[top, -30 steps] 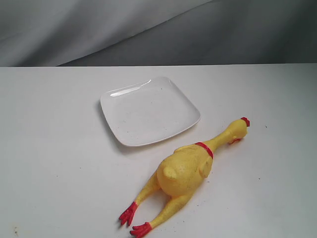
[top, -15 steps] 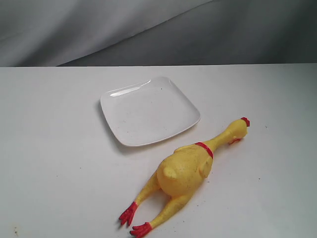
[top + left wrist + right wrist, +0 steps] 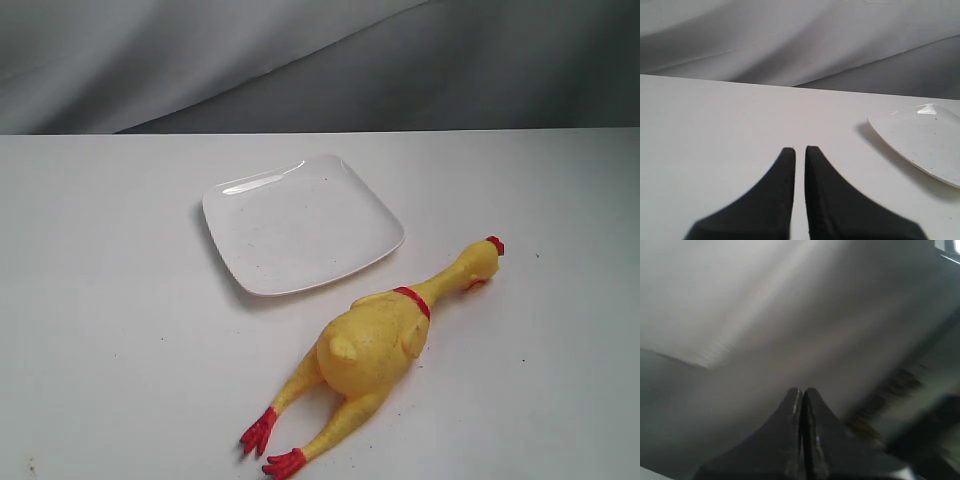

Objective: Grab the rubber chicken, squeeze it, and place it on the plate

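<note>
The yellow rubber chicken [image 3: 375, 340] lies on the white table, red feet toward the near edge, head with red comb pointing far right. The white square plate [image 3: 300, 225] sits empty just behind it to the left, a small gap between them. Neither gripper appears in the exterior view. In the left wrist view my left gripper [image 3: 799, 149] hovers over bare table, its black fingers nearly together with nothing between them; the plate's edge [image 3: 920, 135] shows off to one side. My right gripper [image 3: 802, 390] is shut and empty, facing mostly the grey backdrop.
A grey draped cloth [image 3: 320, 60] hangs behind the table's far edge. Bare white tabletop [image 3: 100, 300] spreads left of the plate and chicken. Small dark specks dot the surface near the chicken's body.
</note>
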{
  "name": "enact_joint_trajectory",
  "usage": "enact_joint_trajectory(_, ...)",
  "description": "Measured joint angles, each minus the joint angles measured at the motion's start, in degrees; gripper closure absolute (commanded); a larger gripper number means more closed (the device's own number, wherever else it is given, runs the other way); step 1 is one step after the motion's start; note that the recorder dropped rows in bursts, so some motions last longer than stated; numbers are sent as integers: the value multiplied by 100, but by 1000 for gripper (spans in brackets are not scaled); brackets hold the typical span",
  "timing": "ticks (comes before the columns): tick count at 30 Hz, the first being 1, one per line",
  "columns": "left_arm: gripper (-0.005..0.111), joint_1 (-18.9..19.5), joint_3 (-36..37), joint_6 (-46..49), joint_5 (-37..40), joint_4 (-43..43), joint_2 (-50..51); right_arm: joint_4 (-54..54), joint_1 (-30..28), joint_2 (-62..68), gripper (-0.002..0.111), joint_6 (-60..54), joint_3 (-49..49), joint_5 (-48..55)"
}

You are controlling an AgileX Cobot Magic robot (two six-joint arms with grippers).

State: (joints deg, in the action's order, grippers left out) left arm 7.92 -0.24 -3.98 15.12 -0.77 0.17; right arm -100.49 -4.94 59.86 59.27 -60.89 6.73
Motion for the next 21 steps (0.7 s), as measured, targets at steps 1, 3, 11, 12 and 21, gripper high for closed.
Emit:
enact_joint_trajectory(1,98,0,0,0,0,0,0,0,0,69,108,-298,-3,630)
enact_joint_trajectory(3,98,0,0,0,0,0,0,312,-44,267,108,-1093,-86,1856)
enact_joint_trajectory(11,98,0,0,0,0,0,0,8155,-243,1429,108,-8499,-1136,2967)
enact_joint_trajectory(12,98,0,0,0,0,0,0,9176,-243,1630,108,-9698,-1192,3416)
enact_joint_trajectory(21,98,0,0,0,0,0,0,11799,618,3010,87,-13325,-924,4130)
